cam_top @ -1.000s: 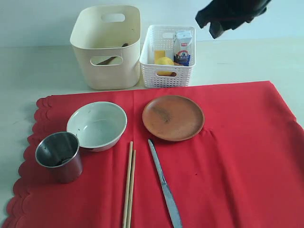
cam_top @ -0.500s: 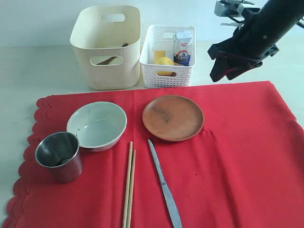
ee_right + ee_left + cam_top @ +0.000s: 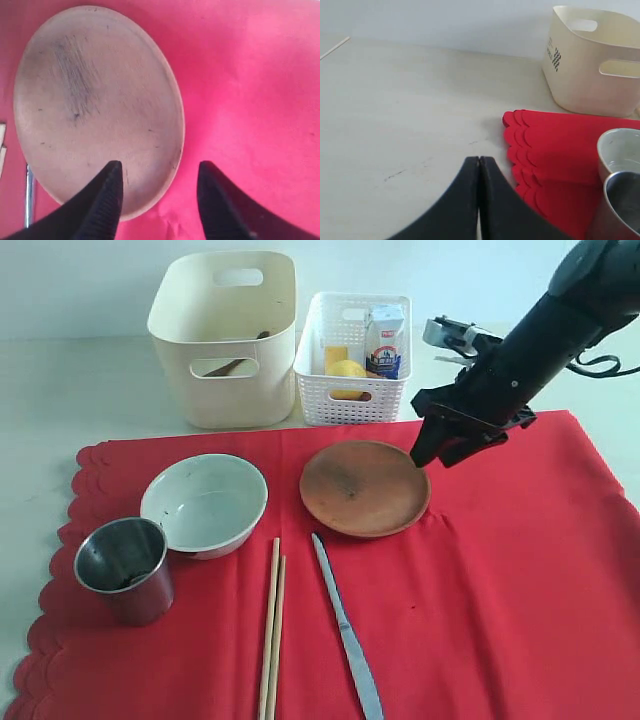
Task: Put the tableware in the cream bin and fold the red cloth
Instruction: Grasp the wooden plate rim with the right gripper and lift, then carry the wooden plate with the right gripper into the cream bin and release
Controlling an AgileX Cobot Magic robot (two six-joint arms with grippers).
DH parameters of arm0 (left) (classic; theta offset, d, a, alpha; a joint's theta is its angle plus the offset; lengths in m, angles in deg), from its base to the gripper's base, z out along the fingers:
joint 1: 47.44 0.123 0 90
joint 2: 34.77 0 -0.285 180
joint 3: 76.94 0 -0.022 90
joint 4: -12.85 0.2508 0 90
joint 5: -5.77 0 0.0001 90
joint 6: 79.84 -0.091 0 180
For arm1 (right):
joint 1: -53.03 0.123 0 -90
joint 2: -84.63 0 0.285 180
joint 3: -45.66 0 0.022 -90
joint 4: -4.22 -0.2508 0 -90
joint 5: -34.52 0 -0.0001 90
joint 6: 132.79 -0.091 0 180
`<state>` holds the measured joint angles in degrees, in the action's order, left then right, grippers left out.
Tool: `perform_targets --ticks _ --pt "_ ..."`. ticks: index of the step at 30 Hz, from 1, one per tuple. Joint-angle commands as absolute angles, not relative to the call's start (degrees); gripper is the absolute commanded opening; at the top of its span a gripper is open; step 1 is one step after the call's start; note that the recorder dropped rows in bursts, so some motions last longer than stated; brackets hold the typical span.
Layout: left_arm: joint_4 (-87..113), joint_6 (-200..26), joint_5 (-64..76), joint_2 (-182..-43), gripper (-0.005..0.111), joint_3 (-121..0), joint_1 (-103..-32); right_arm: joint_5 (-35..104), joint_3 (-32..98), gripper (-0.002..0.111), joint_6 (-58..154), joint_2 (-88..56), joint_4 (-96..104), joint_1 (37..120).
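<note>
Right gripper (image 3: 437, 452) is straddling the rim of the scuffed round brown plate (image 3: 365, 487), ribbed jaws spread wide; the plate is lying on the red cloth (image 3: 500, 590). Left gripper (image 3: 479, 161) is sitting pinched shut by the cloth's scalloped edge.

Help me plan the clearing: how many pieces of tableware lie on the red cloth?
5, counting the chopsticks as one: bowl and cup at the left, plate in the middle, chopsticks and knife nearer the front. None seems hidden under anything.
</note>
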<state>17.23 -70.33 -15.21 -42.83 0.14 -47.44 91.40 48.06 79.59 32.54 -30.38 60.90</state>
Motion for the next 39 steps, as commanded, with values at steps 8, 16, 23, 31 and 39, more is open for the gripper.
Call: perform_targets --ticks 8,16,23,31,39 --pt "17.4 -70.5 -14.7 -42.6 0.0 0.3 -47.4 89.6 48.3 0.046 83.4 38.2 -37.2 60.6" --pt "17.4 -70.5 -14.7 -42.6 0.0 0.3 -47.4 88.1 48.3 0.021 83.4 39.2 -37.3 60.7" --pt "17.4 -70.5 -14.7 -42.6 0.0 0.3 -47.4 87.7 48.3 0.0 83.4 38.1 -36.1 60.7" --pt "17.4 -70.5 -14.7 -42.6 0.0 0.3 -47.4 90.9 48.3 0.0 87.3 30.1 -42.5 60.7" --pt "17.4 -70.5 -14.7 -42.6 0.0 0.3 -47.4 93.0 48.3 0.0 88.7 21.8 -45.7 60.7"
